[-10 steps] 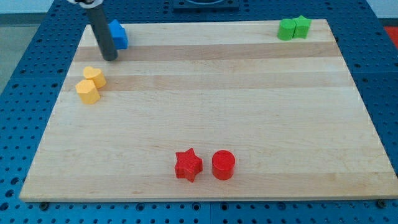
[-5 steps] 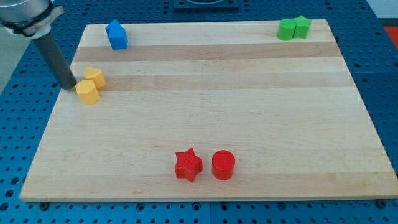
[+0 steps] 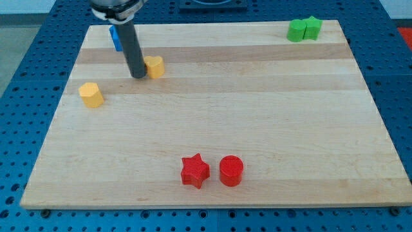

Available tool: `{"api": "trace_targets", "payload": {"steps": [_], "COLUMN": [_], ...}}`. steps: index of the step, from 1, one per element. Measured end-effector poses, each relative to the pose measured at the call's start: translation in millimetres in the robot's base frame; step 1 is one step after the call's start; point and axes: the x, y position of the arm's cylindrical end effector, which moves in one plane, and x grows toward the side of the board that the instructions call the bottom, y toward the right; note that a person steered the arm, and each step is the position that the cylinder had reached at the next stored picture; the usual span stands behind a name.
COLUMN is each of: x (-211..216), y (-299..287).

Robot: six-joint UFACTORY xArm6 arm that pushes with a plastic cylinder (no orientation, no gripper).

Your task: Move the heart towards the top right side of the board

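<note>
The yellow heart lies on the wooden board at the upper left. My tip touches its left side. A second yellow block, roughly hexagonal, sits further left and lower, apart from the heart. The rod rises from the tip toward the view's top and covers part of a blue block.
Two green blocks sit together at the board's top right corner. A red star and a red cylinder sit near the bottom edge, at the middle. The board's left edge runs close to the yellow hexagonal block.
My tip has moved from left of the two yellow blocks to the right and up. The yellow heart has slid right and up, away from the other yellow block.
</note>
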Motion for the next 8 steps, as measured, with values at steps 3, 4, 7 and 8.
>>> {"api": "trace_targets", "payload": {"steps": [3, 4, 7, 8], "x": [-27, -47, -56, -57], "y": [72, 78, 145, 163]}}
